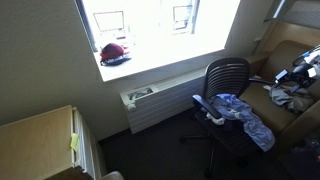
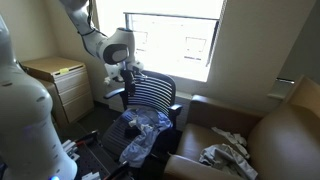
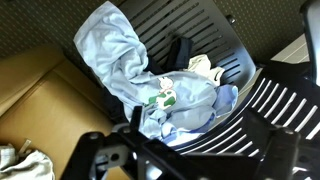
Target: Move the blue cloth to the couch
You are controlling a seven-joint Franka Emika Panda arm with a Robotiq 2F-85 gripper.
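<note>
Daylight is admitted by a window (image 2: 185, 45) at the top centre of an exterior view.

The gripper (image 2: 128, 72) is seen at upper centre-left, just above the top edge of the black mesh-backed office chair (image 2: 152, 93). The claw is spread wide. Nothing is held between the fingers (image 3: 100, 150), which enter the wrist view along the bottom edge. No contact with any fabric is observed.

The blue cloth (image 2: 140, 135) is heaped on the chair seat, lower centre of the frame. It is light blue with paler white patches. In an exterior view the same blue cloth (image 1: 240, 112) is draped over the seat's front edge at right of centre and hangs below it. In the wrist view the fabric (image 3: 130, 55) fills the upper middle, with mesh slats behind it.

A small green-and-white cartoon print is noted among the folds at centre.

The couch (image 2: 275, 135), tan-brown, occupies the lower right and stands just beside the chair. A grey-white cloth (image 2: 225, 155) is crumpled on its cushion, apart from the blue cloth.

A wooden cabinet (image 2: 60, 75) is placed at mid-left. A red object (image 1: 114, 52) is recorded on the windowsill, upper left of centre; it cannot be identified.
</note>
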